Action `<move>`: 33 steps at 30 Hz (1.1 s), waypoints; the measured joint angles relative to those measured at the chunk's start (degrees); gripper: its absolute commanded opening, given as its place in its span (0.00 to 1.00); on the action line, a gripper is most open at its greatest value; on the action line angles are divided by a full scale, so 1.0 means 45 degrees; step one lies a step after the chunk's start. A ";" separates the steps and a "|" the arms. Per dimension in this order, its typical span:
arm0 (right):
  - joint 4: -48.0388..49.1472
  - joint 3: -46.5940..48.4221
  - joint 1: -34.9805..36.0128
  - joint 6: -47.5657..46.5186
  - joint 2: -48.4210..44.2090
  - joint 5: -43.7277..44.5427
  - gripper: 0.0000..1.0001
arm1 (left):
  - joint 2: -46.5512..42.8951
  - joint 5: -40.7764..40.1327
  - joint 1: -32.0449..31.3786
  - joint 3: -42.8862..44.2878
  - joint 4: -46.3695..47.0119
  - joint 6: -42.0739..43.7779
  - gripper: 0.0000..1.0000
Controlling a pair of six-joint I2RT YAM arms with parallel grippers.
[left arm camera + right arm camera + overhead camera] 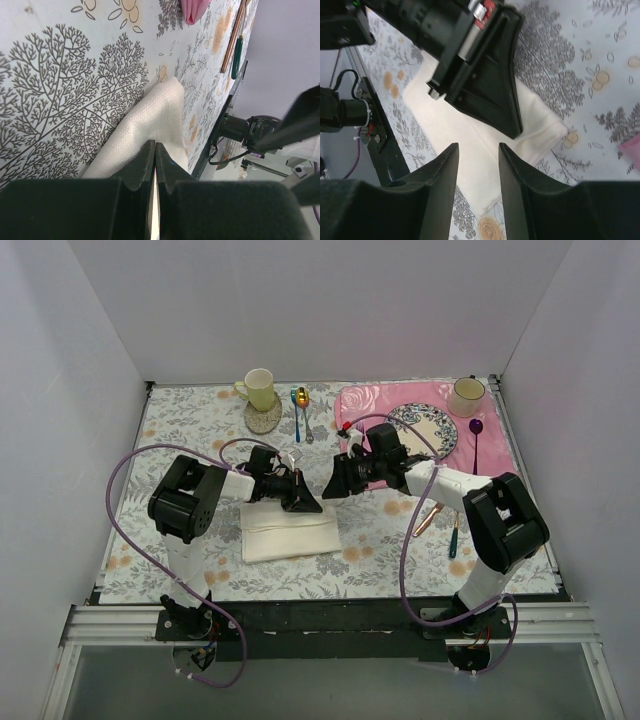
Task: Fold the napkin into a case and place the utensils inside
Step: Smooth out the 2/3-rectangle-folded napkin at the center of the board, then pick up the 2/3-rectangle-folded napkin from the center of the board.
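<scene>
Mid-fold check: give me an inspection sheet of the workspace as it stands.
Surface: grey floral tablecloth, flat.
Job's things: cream-white cloth napkin folded, centre; copper knife and teal-handled spoon lie right of it, outside.
Clutter: pink placemat, patterned plate, yellow mug, cream mug, blue-handled spoon, purple utensil, all far side.
Grippers: left gripper shut on napkin's edge; right gripper open above napkin, empty.
Cables: purple cables loop beside each arm.
Surroundings: white walls; metal rails and arm bases along near side.

napkin [290, 535]: cream, folded, flat | knife [427, 520], spoon [454, 538]: side by side, well right
</scene>
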 measured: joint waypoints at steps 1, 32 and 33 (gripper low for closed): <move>0.0131 0.0141 0.0005 0.0092 0.0005 -0.0112 0.40 | 0.0000 -0.0005 0.0000 0.0010 -0.0029 0.0015 0.00; 0.1545 -0.0238 0.0000 0.1268 0.2822 -0.0097 0.15 | -0.6003 -0.1860 0.0418 -0.1073 -0.2186 0.5770 0.52; 0.1549 -0.0219 0.0000 0.1180 0.2837 -0.0112 0.15 | -0.7266 -0.2336 0.0243 -0.1379 -0.2560 0.6844 0.54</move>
